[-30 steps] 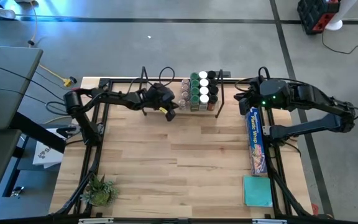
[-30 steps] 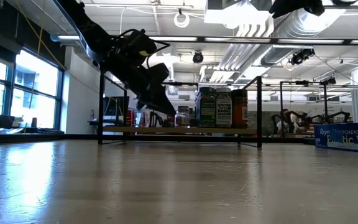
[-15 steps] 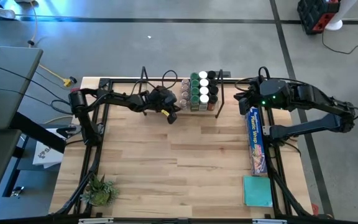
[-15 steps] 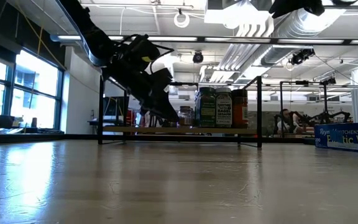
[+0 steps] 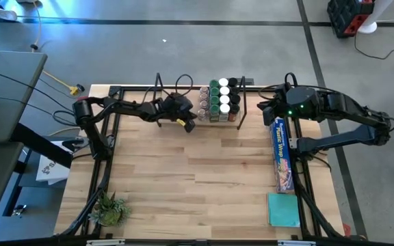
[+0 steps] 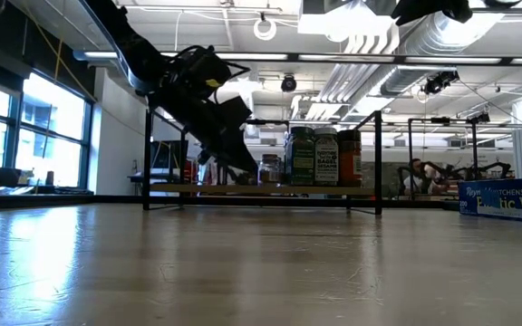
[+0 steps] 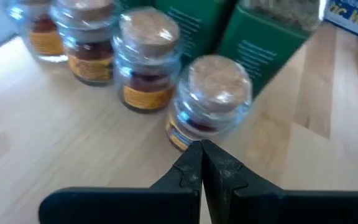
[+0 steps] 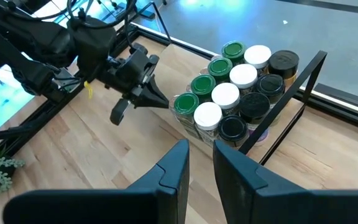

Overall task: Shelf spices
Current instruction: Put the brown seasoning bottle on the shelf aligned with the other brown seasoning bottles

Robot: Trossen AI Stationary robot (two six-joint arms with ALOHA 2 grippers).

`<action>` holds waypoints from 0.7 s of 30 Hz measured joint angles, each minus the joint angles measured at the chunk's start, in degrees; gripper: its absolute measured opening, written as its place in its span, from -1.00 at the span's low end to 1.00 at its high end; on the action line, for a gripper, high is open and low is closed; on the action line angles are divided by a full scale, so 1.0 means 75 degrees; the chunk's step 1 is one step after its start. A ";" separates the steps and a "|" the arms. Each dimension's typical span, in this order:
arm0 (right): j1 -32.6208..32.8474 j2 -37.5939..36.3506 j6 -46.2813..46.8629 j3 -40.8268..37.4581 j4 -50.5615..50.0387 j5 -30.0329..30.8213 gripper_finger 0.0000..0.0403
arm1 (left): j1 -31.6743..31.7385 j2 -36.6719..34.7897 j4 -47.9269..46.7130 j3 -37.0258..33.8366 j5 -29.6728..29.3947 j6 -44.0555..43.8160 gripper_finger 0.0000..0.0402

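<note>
At the twelve o'clock edge of the table (image 5: 197, 184), the shelf (image 5: 166, 117) stands with its pale board between thin black wire end frames, and the spices (image 5: 219, 101) are packed in tight rows on its three o'clock half, green, white and dark lids showing from above. The left gripper (image 5: 189, 125) hovers just at the nine o'clock side of that cluster, its jaws pressed fully together with nothing between them; in the left wrist view the closed tips (image 7: 202, 163) point at a small clear jar (image 7: 207, 104) with a cork-coloured lid, the nearest of a row of such jars, and whether they touch it cannot be told. In the low view the left gripper (image 6: 239, 169) slants down over the board beside the tall jars (image 6: 323, 156). The right gripper (image 5: 267, 113) waits above the table at the three o'clock end of the shelf, its jaws a narrow gap apart and empty. A blue plastic-wrap box (image 5: 282, 156) lies along the three o'clock side, and a small green plant (image 5: 109, 208) sits near seven o'clock.
</note>
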 joint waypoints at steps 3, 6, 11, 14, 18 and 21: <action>-0.0001 -0.0002 -0.0021 0.0000 0.0001 0.0000 -0.67 | -0.0042 0.0005 0.0103 -0.0003 0.0030 0.0008 -1.00; -0.0001 0.0000 -0.0024 0.0000 0.0002 0.0000 -0.67 | -0.0075 0.0005 0.0199 0.0000 0.0026 0.0008 -1.00; 0.0001 0.0000 -0.0024 0.0000 0.0001 0.0000 -0.67 | -0.0100 0.0051 0.0248 -0.0003 0.0053 0.0012 -1.00; 0.0001 -0.0001 -0.0025 0.0000 0.0002 0.0000 -0.67 | -0.0114 0.0054 0.0317 -0.0003 0.0051 0.0013 -1.00; -0.0001 -0.0002 -0.0027 0.0000 0.0002 0.0000 -0.67 | -0.0114 0.0054 0.0488 -0.0003 0.0044 0.0018 -1.00; -0.0001 -0.0002 -0.0027 0.0000 0.0002 0.0000 -0.67 | -0.0114 0.0048 0.0320 0.0006 0.0044 0.0022 -1.00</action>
